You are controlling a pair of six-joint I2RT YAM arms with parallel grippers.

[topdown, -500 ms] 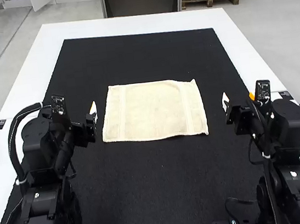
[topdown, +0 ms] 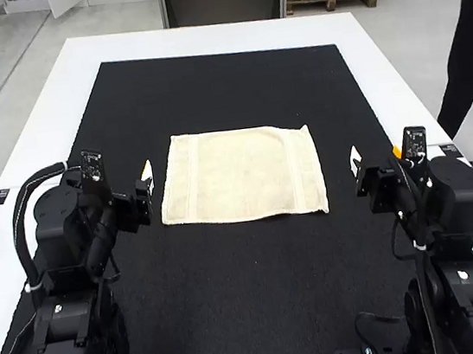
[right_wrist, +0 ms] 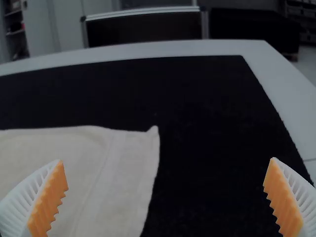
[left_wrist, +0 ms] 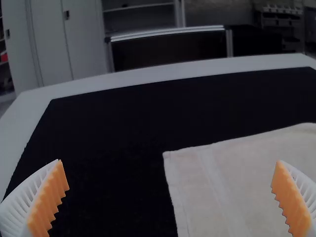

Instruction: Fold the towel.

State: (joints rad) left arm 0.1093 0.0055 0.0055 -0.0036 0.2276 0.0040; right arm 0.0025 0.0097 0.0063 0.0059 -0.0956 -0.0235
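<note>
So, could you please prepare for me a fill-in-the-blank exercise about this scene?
The towel lies spread on a mat whose colour is ____. The left gripper has its fingers apart: it is ____, not shut. The right gripper has pads coloured ____.

Missing words: black; open; orange.

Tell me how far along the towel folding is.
Done: only that the towel lies spread on the black mat, with no fold visible. In hand: nothing; the left gripper and right gripper are open, one off each side of the towel. Left: all the folding, starting with gripping an edge.
</note>
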